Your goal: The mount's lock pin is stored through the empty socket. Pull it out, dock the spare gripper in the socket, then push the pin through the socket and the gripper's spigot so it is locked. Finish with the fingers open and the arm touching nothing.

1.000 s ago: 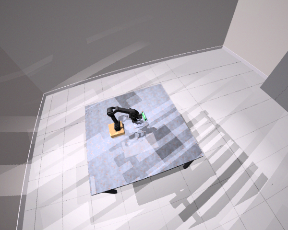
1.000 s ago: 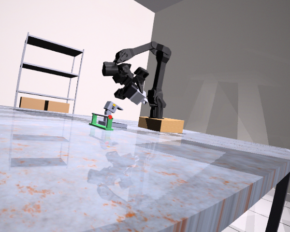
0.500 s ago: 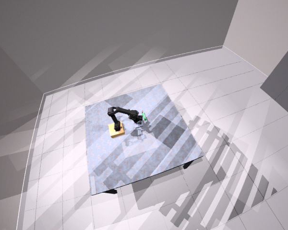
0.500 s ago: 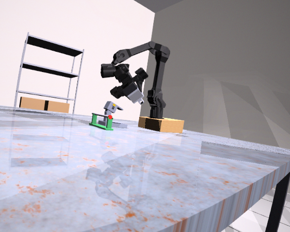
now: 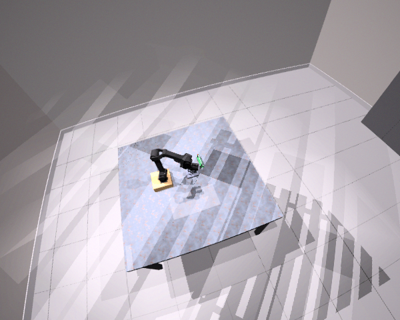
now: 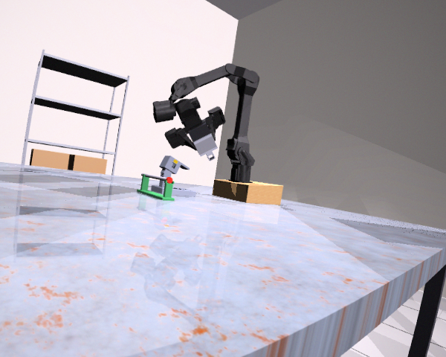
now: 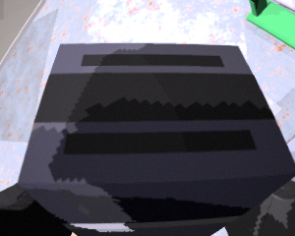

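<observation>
My gripper (image 6: 197,132) (image 7: 145,206) is shut on the spare gripper (image 6: 204,143) (image 7: 152,98), a dark and grey block. It is held tilted in the air above the table, up and to the right of the mount in the exterior view, with its small pale spigot (image 6: 210,155) pointing down. The grey mount (image 6: 169,163) stands on the table with a yellow mark on its head; its socket opening cannot be made out. The lock pin (image 6: 154,177) (image 5: 200,161), with a red head (image 6: 169,179), lies across the green rack (image 6: 156,195) (image 7: 280,25). The held block hides much of the wrist view.
The arm stands on a wooden base block (image 5: 162,185) (image 6: 264,193) on the marble-like table (image 5: 152,223) (image 6: 223,277). The green rack stands beside the mount, on its near side in the exterior view. A shelf unit (image 6: 77,106) stands far behind the table.
</observation>
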You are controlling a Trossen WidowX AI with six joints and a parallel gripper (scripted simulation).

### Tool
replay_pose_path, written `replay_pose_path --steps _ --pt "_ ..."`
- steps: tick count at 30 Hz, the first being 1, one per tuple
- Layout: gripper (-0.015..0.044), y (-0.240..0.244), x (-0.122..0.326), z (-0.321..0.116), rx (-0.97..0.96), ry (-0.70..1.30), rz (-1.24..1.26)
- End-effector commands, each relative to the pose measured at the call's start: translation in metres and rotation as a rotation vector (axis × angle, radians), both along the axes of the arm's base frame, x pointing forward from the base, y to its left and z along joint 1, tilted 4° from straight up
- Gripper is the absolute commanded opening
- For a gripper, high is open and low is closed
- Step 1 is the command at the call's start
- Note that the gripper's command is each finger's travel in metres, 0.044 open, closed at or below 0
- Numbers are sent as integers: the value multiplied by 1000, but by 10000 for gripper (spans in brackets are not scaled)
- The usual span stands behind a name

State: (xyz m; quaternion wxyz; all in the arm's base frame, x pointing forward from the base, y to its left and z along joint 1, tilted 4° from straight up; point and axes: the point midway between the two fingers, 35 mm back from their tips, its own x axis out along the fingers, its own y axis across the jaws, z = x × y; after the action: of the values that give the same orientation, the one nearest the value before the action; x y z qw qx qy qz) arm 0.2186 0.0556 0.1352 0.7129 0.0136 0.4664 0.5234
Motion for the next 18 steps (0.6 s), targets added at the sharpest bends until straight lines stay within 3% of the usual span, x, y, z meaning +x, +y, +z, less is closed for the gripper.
replay_pose_path --steps 1,18 --pt "0 -2 2 4 24 -66 38" --pt "0 -16 7 11 68 -349 195"
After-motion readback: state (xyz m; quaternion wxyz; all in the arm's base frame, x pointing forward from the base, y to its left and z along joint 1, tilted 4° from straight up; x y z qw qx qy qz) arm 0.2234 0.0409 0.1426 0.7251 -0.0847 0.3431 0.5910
